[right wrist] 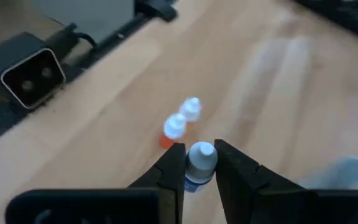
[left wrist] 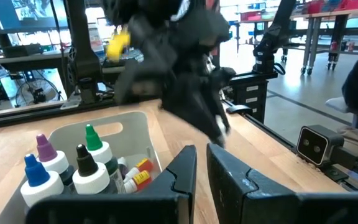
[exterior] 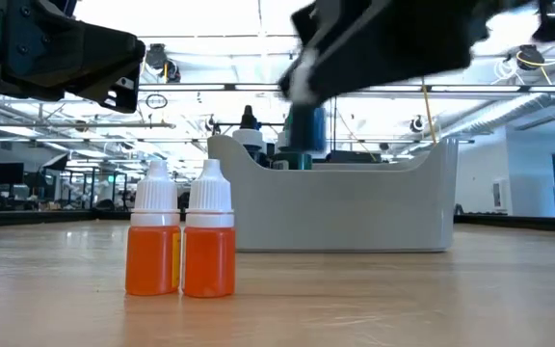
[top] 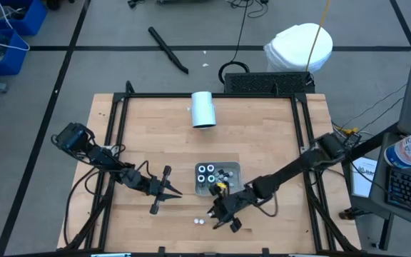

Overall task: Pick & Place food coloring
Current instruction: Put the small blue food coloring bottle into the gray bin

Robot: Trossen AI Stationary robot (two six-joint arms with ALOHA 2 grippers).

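Two squat orange bottles (exterior: 181, 236) upright, touching; right gripper (right wrist: 199, 163) pinching white-capped, seemingly blue bottle (right wrist: 199, 163).

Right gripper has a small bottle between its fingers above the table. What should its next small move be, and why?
Probably lower it into the grey tray and release. The right gripper is shut on a white-capped bottle, held off the table near the grey tray, with the two orange bottles standing just ahead on the wood.
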